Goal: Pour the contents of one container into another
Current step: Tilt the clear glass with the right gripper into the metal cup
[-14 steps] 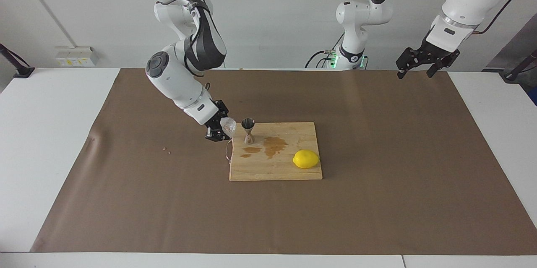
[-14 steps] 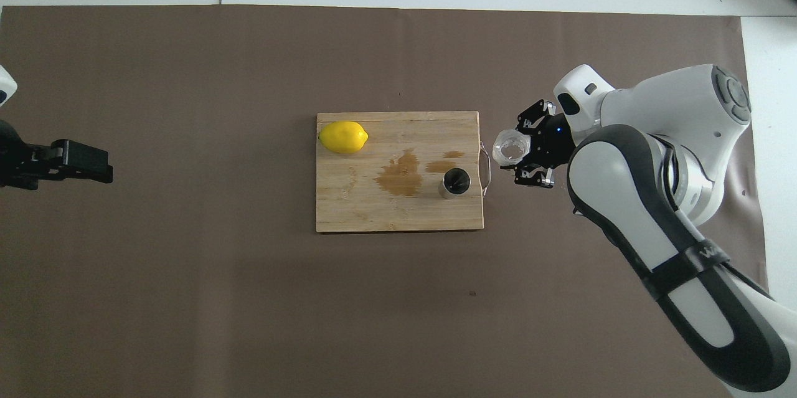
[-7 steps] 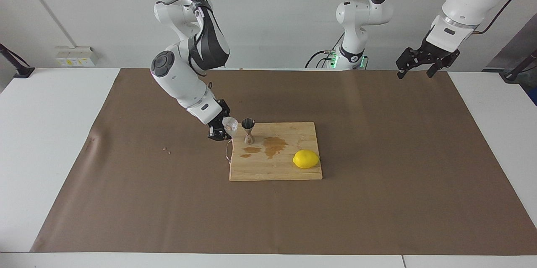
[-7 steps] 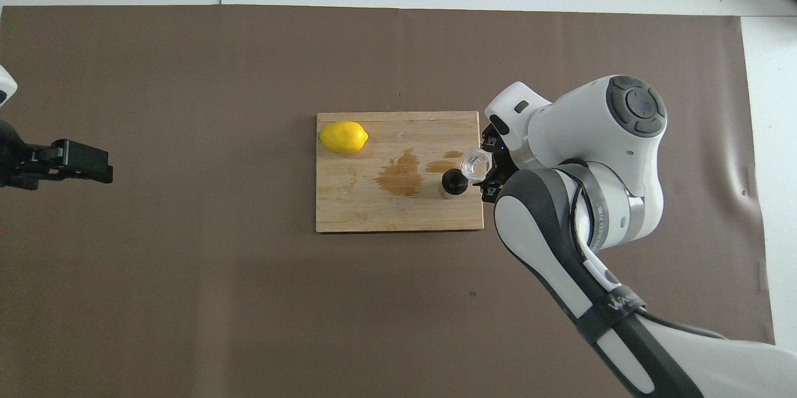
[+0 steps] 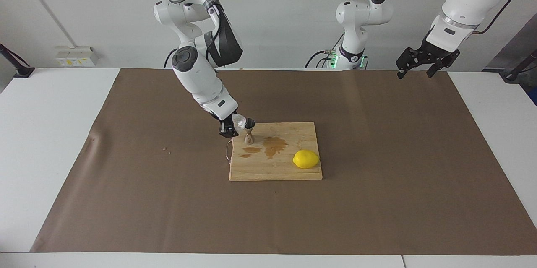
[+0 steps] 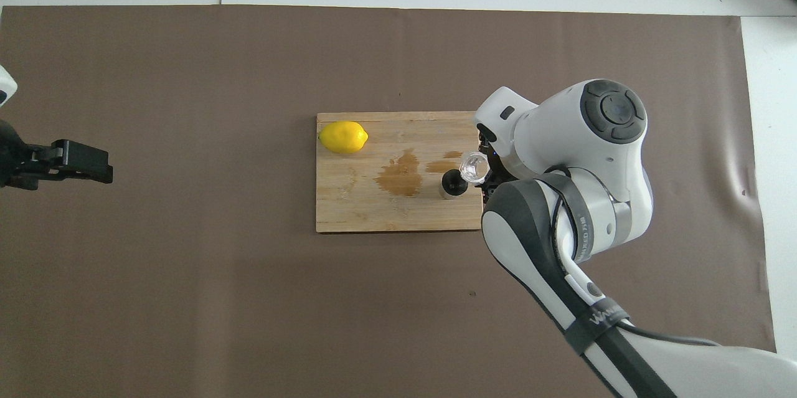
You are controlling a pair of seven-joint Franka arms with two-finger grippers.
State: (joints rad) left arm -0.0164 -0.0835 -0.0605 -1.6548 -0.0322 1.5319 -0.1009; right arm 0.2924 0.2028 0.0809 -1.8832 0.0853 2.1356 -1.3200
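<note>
The steel jigger (image 5: 249,132) (image 6: 452,185) stands upright on the wooden cutting board (image 5: 293,172) (image 6: 348,211), at the board's end toward the right arm. My right gripper (image 5: 233,127) is shut on the clear faceted glass (image 5: 239,121) (image 6: 474,167). It holds the glass tipped over, rim against the jigger's mouth. In the overhead view the right arm's wrist hides most of that gripper. My left gripper (image 5: 415,71) (image 6: 84,162) waits open and empty above the brown mat's edge at the left arm's end.
A yellow lemon (image 5: 306,159) (image 6: 343,137) lies on the board's end toward the left arm. Brown wet patches (image 5: 275,145) (image 6: 401,175) mark the board beside the jigger. A wire handle (image 5: 228,150) sticks out of the board's end. Brown paper (image 5: 377,201) covers the table.
My right arm swung the glass from beside the board in over the jigger and tipped it further. The left arm has not moved.
</note>
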